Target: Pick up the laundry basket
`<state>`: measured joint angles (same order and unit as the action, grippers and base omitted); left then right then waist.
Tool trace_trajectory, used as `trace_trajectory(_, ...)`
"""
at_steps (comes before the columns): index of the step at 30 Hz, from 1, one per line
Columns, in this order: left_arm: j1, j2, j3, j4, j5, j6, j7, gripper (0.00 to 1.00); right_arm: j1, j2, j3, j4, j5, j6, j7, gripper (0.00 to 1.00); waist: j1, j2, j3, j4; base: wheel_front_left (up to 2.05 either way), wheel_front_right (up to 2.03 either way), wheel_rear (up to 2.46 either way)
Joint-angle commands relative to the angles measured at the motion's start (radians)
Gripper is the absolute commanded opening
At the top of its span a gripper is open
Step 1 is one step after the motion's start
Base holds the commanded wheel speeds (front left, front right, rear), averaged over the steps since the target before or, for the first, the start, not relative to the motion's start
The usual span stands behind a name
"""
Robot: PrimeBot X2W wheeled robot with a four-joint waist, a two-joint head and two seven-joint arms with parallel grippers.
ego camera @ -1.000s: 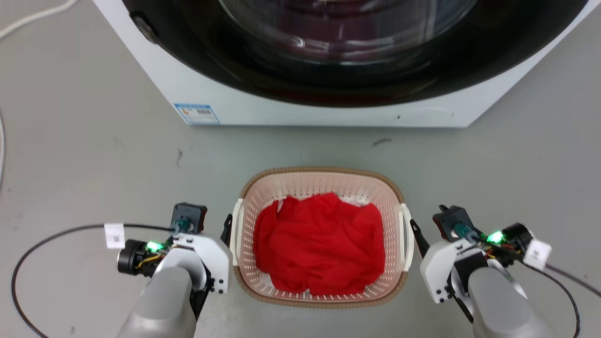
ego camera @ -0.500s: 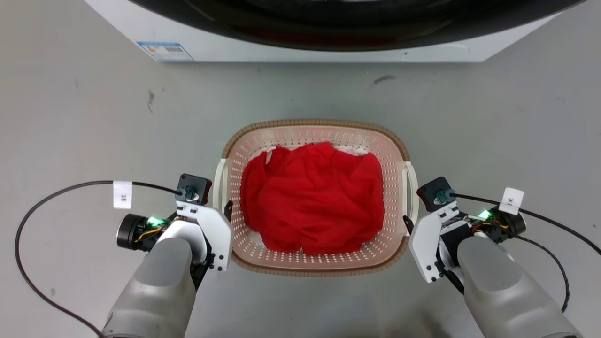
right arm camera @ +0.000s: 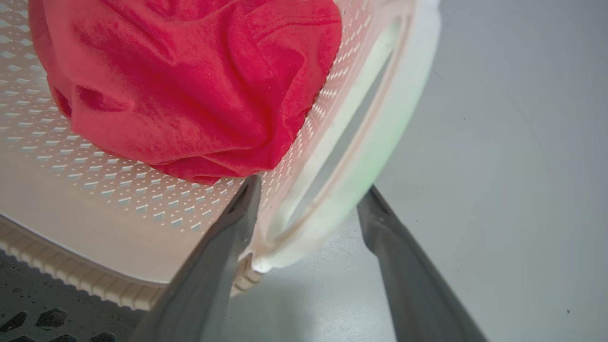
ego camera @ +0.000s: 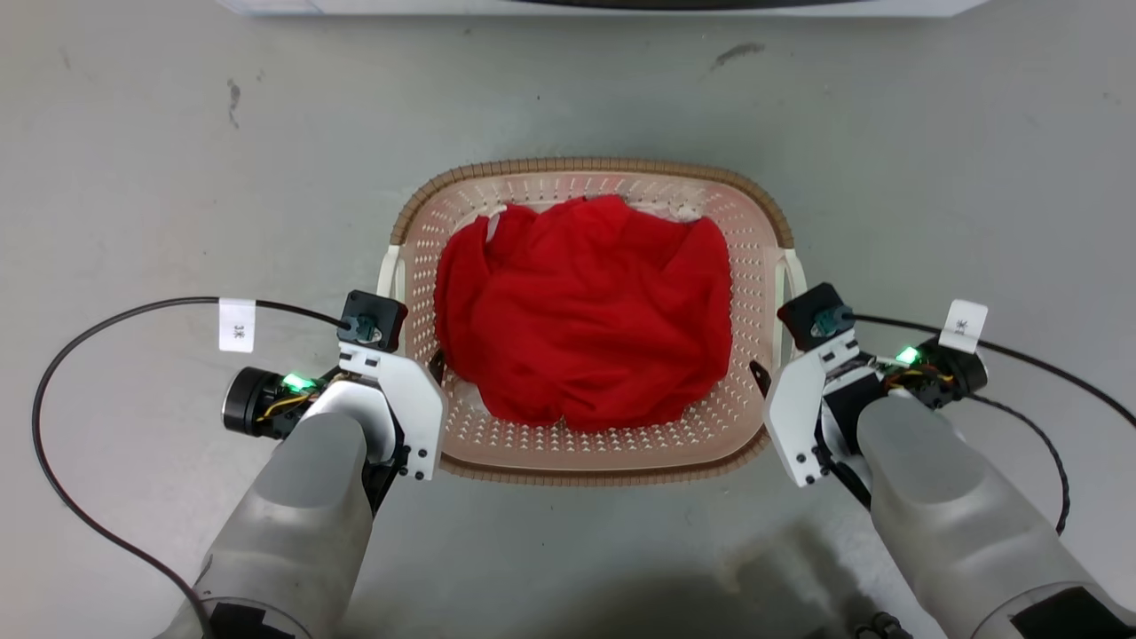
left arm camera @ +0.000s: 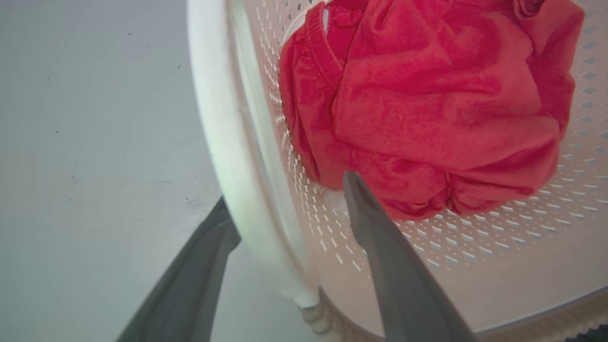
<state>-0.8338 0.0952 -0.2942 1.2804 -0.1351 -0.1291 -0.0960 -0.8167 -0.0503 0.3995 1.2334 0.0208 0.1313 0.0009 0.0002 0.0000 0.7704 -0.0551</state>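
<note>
The laundry basket point(ego camera: 586, 166), resting on the floor point(ego camera: 133, 177), is straddled at its side handles point(left arm camera: 213, 118) by the left gripper point(left arm camera: 287, 190) and right gripper point(right arm camera: 311, 185), both spread and gripping nothing; if one handle is missed, a tilted lift may be caused.

Red garment point(ego camera: 581, 311) crumpled; grey floor point(ego camera: 133, 160) scuffed; white appliance base point(ego camera: 311, 6) along top edge.

washing machine point(ego camera: 887, 6) cropped, laundry basket point(ego camera: 417, 248) floor hidden
</note>
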Motion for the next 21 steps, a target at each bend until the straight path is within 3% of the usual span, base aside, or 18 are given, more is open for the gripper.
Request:
trace_trajectory(1, -0.019, 0.004, -0.009, 0.001, -0.014, -0.001, 0.004, 1.0, -0.027, 0.0, -0.004, 0.007, 0.007, -0.001, -0.001, 1.0, -0.0002, 0.0, 0.023, 0.003, 0.0, 0.0, 0.0)
trace_trajectory(4, -0.022, 0.004, -0.025, 0.003, -0.028, -0.001, 0.006, 1.0, -0.04, 0.0, -0.011, 0.014, 0.005, -0.001, -0.003, 1.0, -0.0002, 0.0, 0.037, 0.005, 0.0, 0.0, 0.0)
trace_trajectory(5, -0.022, 0.002, -0.033, 0.004, -0.033, -0.001, 0.014, 1.0, -0.046, 0.0, -0.013, 0.015, 0.002, -0.001, -0.004, 0.42, -0.0002, 0.0, 0.04, 0.005, 0.0, 0.0, 0.0)
trace_trajectory(6, -0.024, 0.001, -0.041, 0.003, -0.039, -0.001, 0.016, 0.98, -0.05, 0.0, -0.016, 0.017, -0.001, -0.001, -0.005, 0.0, -0.0002, 0.0, 0.042, 0.006, 0.0, 0.0, 0.0)
trace_trajectory(7, -0.028, 0.001, -0.047, 0.003, -0.043, -0.001, 0.018, 0.0, -0.051, 0.0, -0.016, 0.019, -0.001, -0.001, -0.001, 0.0, -0.0002, 0.0, 0.045, 0.007, 0.0, 0.0, 0.0)
trace_trajectory(21, 0.024, -0.024, -0.158, 0.004, -0.158, -0.002, 0.057, 0.0, 0.003, 0.0, 0.024, 0.033, 0.035, -0.001, 0.015, 0.0, -0.0002, 0.0, -0.052, 0.029, 0.0, 0.0, 0.0)
